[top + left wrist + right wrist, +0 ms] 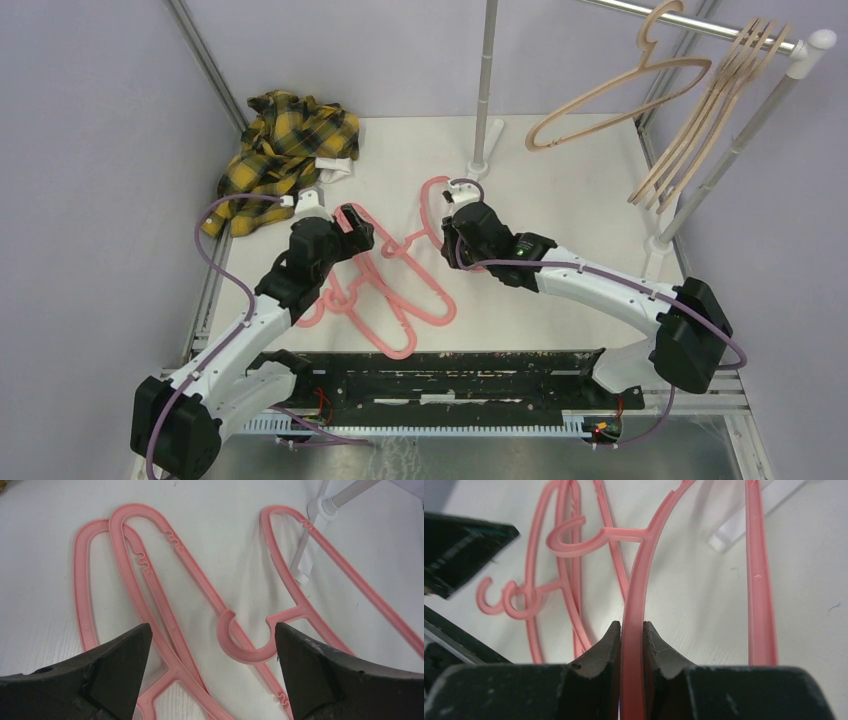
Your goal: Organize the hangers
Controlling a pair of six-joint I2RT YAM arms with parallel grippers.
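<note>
Bench (560,200): white, carries the pink hangers
Beige hangers (712,92): hung on the rail (700,24), far right
Pink hangers (244,655): overlapping, flat on mid-bench
Left jaws: spread wide above the pink hangers, gripping nothing
Right jaws: clenched on one pink hanger's thin arm (634,630)

pale lilac walls (90,150) round a white table (560,200) w/ metal garment rack (487,70) at back.

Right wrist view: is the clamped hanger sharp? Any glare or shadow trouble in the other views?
Right wrist: the gripped pink hanger softens closest to the lens, sharp farther out. Left wrist: even light, crisp, faint shadows. Top external: no glare on the table.
</note>
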